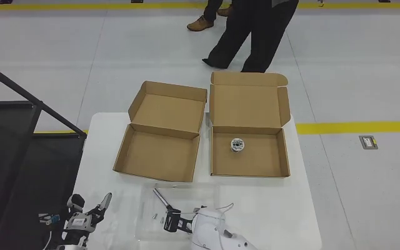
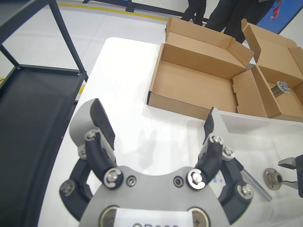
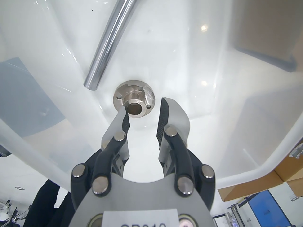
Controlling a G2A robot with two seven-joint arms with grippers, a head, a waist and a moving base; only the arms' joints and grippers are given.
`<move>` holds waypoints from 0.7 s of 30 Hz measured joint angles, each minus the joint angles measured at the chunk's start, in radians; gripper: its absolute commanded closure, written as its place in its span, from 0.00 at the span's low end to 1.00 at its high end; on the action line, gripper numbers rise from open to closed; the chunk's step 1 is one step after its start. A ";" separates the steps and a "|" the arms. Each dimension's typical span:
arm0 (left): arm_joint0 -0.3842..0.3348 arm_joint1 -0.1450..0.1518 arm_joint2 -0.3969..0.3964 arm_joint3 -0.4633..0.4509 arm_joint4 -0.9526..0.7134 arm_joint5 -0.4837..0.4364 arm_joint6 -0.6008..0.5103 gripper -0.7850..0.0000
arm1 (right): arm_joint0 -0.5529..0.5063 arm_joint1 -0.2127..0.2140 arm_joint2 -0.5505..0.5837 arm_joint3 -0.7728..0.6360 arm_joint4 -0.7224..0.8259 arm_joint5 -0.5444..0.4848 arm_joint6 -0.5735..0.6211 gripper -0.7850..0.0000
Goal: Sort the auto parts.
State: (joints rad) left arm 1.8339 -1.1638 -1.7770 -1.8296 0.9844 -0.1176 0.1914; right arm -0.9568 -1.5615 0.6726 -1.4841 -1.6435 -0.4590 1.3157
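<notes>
We see the right gripper (image 3: pixel 144 111) down inside the translucent plastic tray (image 3: pixel 248 131) at the near edge of the white table (image 1: pixel 300 206). Its pincer is released, with the two ribbed fingers spread apart and nothing between them. Just ahead of its tips lies a flanged metal bushing (image 3: pixel 133 100) on the tray floor, its short hollow hub turned toward the gripper. One fingertip (image 3: pixel 124 119) overlaps the hub's edge, and we cannot tell whether it touches; the other finger stands beside the flange, apart from it. Near the bushing a chrome rod (image 3: pixel 110 36) with a black sleeve at its far end lies in the same tray, its bare end close to the flange but not touching it. The left gripper (image 2: pixel 155 116) hovers above the table's left front part, beside the tray, and its pincer is likewise released and wide. Beyond the tray two open cardboard boxes sit side by side with their lids folded back. The left box (image 1: pixel 156 156) shows its brown floor, and the right box (image 1: pixel 262 159) holds one round metal part (image 1: pixel 237 145) near the middle of its floor. A black rack (image 2: pixel 35 119) stands next to the table on the left side
</notes>
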 measured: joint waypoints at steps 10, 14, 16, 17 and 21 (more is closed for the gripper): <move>0.000 0.000 0.000 0.000 0.000 0.000 0.000 0.00 | 0.015 -0.009 0.008 0.053 0.036 -0.023 0.013 0.67; 0.000 0.000 0.000 0.000 0.000 0.000 0.000 0.00 | 0.029 -0.016 0.009 0.081 0.054 -0.019 0.011 0.65; 0.000 0.000 0.000 0.000 0.000 0.000 0.000 0.00 | 0.035 -0.019 0.008 0.090 0.059 -0.018 0.009 0.70; 0.000 0.000 0.000 0.000 0.000 0.000 0.000 0.00 | 0.037 -0.020 0.007 0.095 0.061 -0.019 0.010 0.70; 0.000 0.000 0.000 0.000 0.000 0.000 0.000 0.00 | 0.048 -0.025 0.004 0.114 0.069 -0.019 0.014 0.66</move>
State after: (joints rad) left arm 1.8339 -1.1638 -1.7770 -1.8296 0.9844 -0.1176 0.1914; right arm -0.9091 -1.5867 0.6764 -1.3705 -1.5748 -0.4781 1.3292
